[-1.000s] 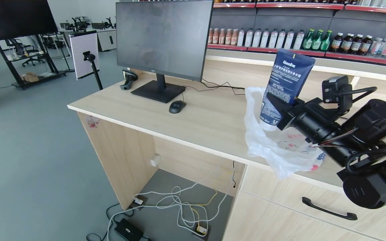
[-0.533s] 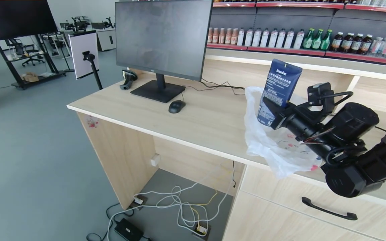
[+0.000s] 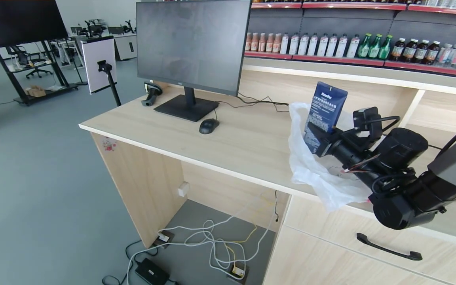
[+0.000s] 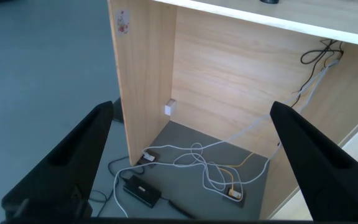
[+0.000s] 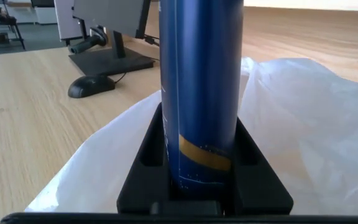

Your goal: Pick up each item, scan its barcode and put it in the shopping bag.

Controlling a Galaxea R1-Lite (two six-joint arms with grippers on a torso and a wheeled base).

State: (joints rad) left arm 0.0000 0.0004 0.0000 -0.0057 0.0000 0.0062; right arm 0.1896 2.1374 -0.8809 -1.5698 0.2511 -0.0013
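Closed firmly on a blue tube [image 3: 327, 103] by the right end effector [image 3: 318, 136], black fingers pressed against both sides of its lower body. Held upright, flat crimped end on top, directly over the open mouth of the shopping bag [image 3: 311, 178], which lies below and around the end effector on the desk [image 3: 244, 138].

Judged as the bagging step for this item, nearly done but not finished: not yet released, not yet lying inside. Left to do, probably: lower, let go, withdraw. No telling from here whether the barcode was read; handheld scanner [image 3: 151, 95] parked well off to the end effector's left.

Left end effector [image 4: 188, 109] spread wide, gripping nothing, hanging low beside the desk's open underside.

Tube: smooth glossy plastic, round in the body and tapering flat toward the crimp, thin gold band near the gripped end. Likely slightly squeezable. Bag: thin white translucent film, crumpled, slack, drooping over the desk edge. Desk: pale, matte wood-grain board.
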